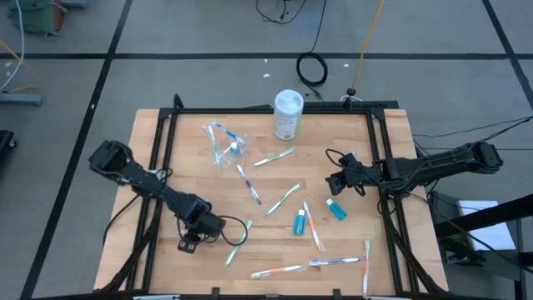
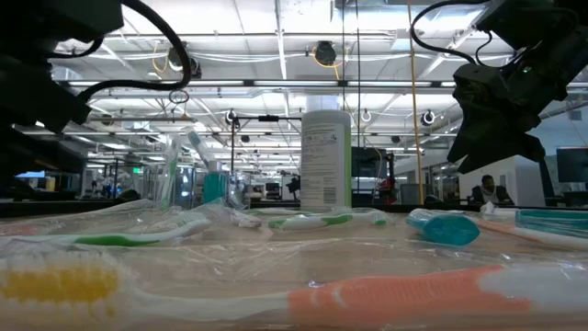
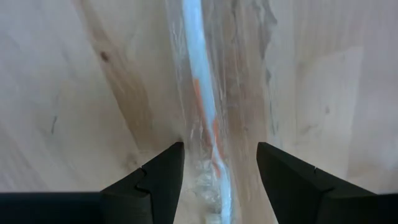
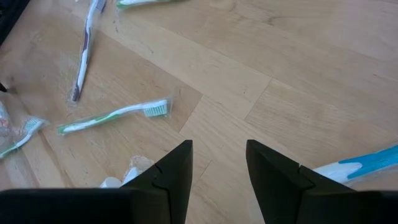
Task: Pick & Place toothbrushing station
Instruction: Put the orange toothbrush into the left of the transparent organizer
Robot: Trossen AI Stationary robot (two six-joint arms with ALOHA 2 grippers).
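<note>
Straddled by the left gripper (image 3: 217,180), jaws apart near the tabletop's front-left corner, a wrapped toothbrush (image 3: 200,93) lies flat and could slip on its film; the right gripper (image 1: 340,181) hovers apart-jawed mid-right.

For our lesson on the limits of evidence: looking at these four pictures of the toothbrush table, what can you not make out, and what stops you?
- Canister label text: low view, print too small.
- Clear cup: high view, how many brushes it holds; wrap and glare blur them.
- Wrapped toothbrush: left wrist view, head unclear; the picture edge cuts it off between the left pincer fingers.
- Blue-and-white wrapped toothbrush: right wrist view, cut off by the picture edge beside the right pincer.
</note>
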